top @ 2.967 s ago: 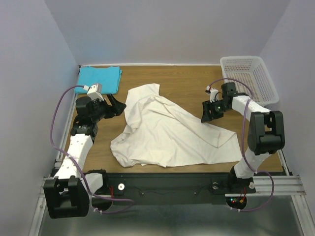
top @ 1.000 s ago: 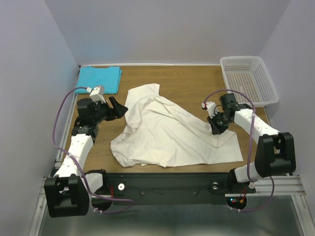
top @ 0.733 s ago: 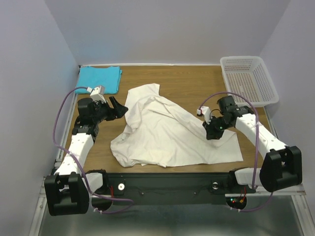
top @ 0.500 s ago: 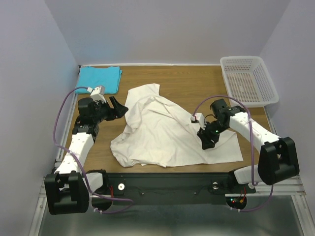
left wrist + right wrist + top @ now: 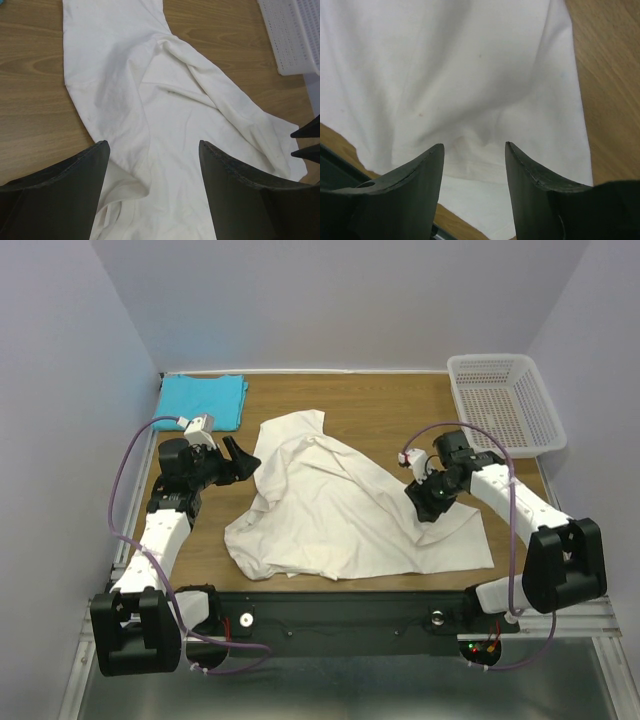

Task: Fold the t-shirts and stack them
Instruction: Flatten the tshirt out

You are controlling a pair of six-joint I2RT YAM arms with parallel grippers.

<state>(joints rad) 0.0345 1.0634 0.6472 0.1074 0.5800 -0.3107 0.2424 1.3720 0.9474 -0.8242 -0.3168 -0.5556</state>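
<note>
Both are open and empty: my left end effector (image 5: 240, 454) beside the crumpled cream-white t-shirt (image 5: 330, 515) on the table (image 5: 380, 405), my right end effector (image 5: 421, 503) above it, probably to grip it. The turquoise t-shirt (image 5: 203, 400) lies folded far-left, I think as the stack base.

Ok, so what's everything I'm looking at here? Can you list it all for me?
white t-shirt: one, cream-white, spread out and rumpled across the middle of the table
turquoise t-shirt: one, turquoise-blue, folded flat at the far left corner
basket: one, white plastic mesh, far right corner, nothing in it
table: one, brown wood
left arm: one, white and black, along the left side
right arm: one, white and black, reaching in from the right
left pincer: one, black, open, at the white t-shirt's left edge
right pincer: one, black, open, over the white t-shirt's right part
</note>
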